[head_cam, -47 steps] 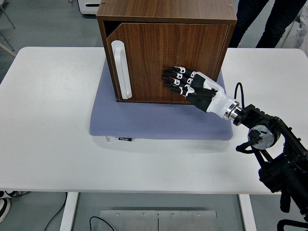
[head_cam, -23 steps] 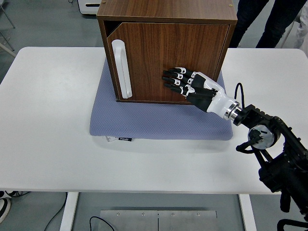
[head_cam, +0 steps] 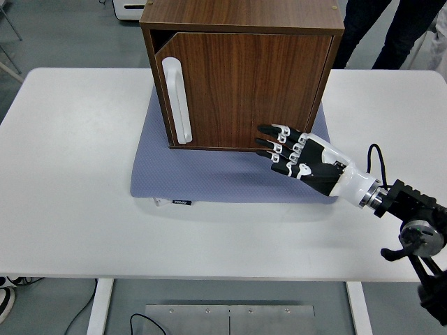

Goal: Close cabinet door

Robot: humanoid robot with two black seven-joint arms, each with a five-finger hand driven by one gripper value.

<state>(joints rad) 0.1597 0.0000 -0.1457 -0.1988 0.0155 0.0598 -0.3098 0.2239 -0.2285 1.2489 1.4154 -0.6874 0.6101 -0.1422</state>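
Note:
A dark wooden cabinet stands on a blue-grey mat at the table's far middle. Its door is nearly flush with the front, with a thin gap still showing at the top left corner. A white vertical handle sits at the door's left side. My right hand is open, fingers stretched and pointing left, just below and in front of the door's lower edge, apart from it. My left arm is out of view.
The white table holds the mat and cabinet. A person's legs stand behind the table at the top right. A white object sits on the floor at the top.
My right hand has come off the door face and pulled back down and right toward me. The door has not visibly moved.

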